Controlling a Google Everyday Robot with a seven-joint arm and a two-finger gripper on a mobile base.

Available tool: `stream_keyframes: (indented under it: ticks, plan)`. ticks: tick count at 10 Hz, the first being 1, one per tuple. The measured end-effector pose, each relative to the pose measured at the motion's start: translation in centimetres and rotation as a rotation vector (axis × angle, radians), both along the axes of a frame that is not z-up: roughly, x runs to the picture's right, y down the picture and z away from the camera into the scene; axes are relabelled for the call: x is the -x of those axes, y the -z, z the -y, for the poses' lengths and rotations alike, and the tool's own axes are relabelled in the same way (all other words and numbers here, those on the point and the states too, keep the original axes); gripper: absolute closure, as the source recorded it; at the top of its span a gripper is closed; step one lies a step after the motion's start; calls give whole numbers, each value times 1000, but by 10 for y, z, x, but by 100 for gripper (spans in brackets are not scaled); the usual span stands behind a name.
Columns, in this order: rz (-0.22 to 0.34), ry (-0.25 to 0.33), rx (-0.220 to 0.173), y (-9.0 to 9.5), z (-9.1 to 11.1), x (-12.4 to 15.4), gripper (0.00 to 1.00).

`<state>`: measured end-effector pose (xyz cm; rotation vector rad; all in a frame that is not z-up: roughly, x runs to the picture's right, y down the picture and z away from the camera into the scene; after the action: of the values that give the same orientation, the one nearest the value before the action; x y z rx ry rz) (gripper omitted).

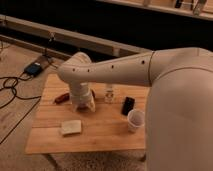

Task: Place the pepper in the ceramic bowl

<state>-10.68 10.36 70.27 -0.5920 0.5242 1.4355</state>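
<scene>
Arm (120, 70) bulky, smooth, off-white, rounded joints, row of small dark dots; pale claw (83, 105) well above wooden table (102, 132).

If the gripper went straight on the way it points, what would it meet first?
The gripper points down, so probably the wooden table well beneath it; the pepper lies off to one side. Depth is unclear.

Readable text: none that I can make out anywhere.
My gripper (84, 106): centre-left of the frame, well above the wooden table (50, 140); no marking legible.
Black slab (128, 105), white cup (135, 120): no lettering legible.
</scene>
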Motion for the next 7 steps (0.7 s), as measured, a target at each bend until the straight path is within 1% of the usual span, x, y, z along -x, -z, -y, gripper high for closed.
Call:
stream_keyframes:
  ticks: [2, 3, 4, 5, 6, 7]
  plan:
    - [0, 1, -1, 0, 0, 1, 35]
    - [-11, -4, -8, -2, 0, 1, 35]
    - [-24, -9, -20, -6, -1, 11, 35]
    - [-27, -1, -33, -11, -4, 25, 35]
    - [-18, 25, -48, -17, -9, 46, 35]
    - [-2, 54, -56, -20, -13, 60, 35]
